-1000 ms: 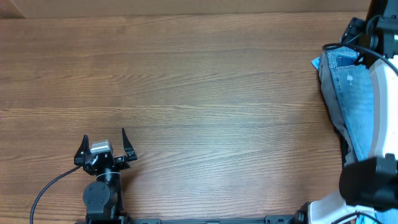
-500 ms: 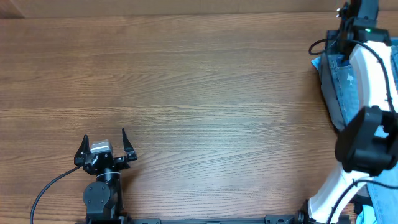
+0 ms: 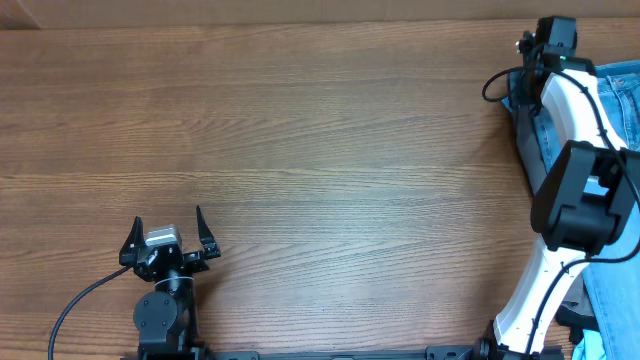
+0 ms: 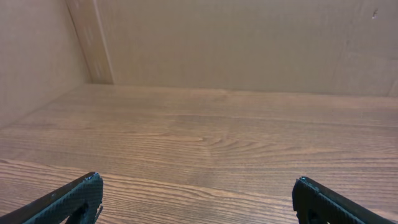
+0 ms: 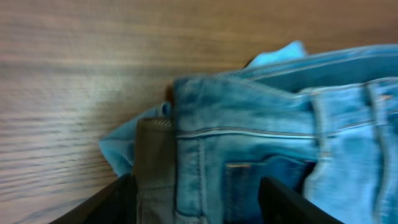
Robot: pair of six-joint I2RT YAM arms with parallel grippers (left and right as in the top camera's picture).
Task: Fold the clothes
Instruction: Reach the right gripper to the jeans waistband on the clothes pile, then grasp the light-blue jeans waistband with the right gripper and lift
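The clothes lie in a pile at the table's right edge. Light-blue denim jeans (image 5: 261, 124) are on top. Grey trousers (image 5: 155, 168) and a bright-blue garment (image 5: 118, 152) stick out beneath them. In the overhead view the jeans (image 3: 618, 85) and the pile's grey edge (image 3: 524, 130) show beside my right arm. Its wrist (image 3: 555, 35) is over the pile's far corner and hides the fingers there. My right gripper (image 5: 196, 202) is open, jaws wide over the jeans' waistband and the grey cloth. My left gripper (image 3: 168, 218) (image 4: 198, 180) is open over bare wood near the front left.
The wooden table (image 3: 320, 140) stretches between the two arms. A plain wall (image 4: 249, 43) rises at the table's far edge, with a side wall at the left. The right arm's elbow (image 3: 585, 200) hangs over the pile.
My right arm has swung from the right edge toward the pile's far corner, uncovering more of the jeans. The left arm has not moved.
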